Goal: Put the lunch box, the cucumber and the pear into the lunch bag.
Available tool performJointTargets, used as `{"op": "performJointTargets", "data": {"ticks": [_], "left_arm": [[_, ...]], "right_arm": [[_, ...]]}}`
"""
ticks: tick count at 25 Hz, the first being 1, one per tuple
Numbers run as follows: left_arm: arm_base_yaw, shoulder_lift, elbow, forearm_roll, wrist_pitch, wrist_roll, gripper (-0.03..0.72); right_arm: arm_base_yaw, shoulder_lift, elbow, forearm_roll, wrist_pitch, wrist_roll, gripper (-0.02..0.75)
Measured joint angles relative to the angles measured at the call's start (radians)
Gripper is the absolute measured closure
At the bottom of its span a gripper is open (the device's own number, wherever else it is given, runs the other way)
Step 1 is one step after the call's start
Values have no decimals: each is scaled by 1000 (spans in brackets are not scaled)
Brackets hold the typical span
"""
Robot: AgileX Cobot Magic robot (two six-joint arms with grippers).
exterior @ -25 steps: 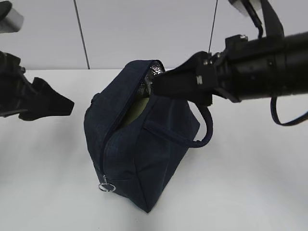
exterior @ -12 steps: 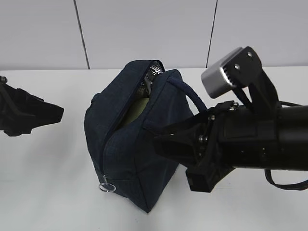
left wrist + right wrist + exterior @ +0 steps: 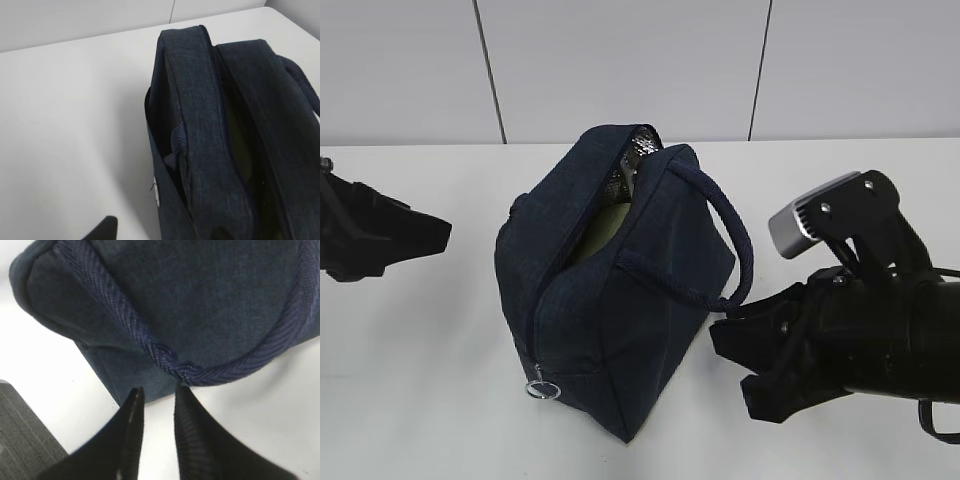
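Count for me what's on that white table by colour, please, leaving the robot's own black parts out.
Dark navy: 1, the lunch bag with its rope handle
Pale green: 1, something showing through the bag's open zipper, too hidden to name
Silver: 1, the zipper ring pull
Total: 3

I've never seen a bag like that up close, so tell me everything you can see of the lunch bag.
The lunch bag is a boxy dark navy fabric bag standing on the white table. Its zipper runs up the front and over the top and is partly open, showing silvery lining at the top and something pale green inside. A silver ring pull hangs near the bottom. A rope-like loop handle droops down its right side. The right tool grips it by the handle.
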Motion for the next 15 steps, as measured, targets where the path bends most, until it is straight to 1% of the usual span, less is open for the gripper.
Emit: {"op": "performJointTargets", "data": {"ticks": [10,15], "left_arm": [[0,-1,0,0,29,0,346],[0,-1,0,0,31,0,346]], "right_arm": [[0,0,1,0,40,-2,566],[1,0,1,50,106,-2,566]]}}
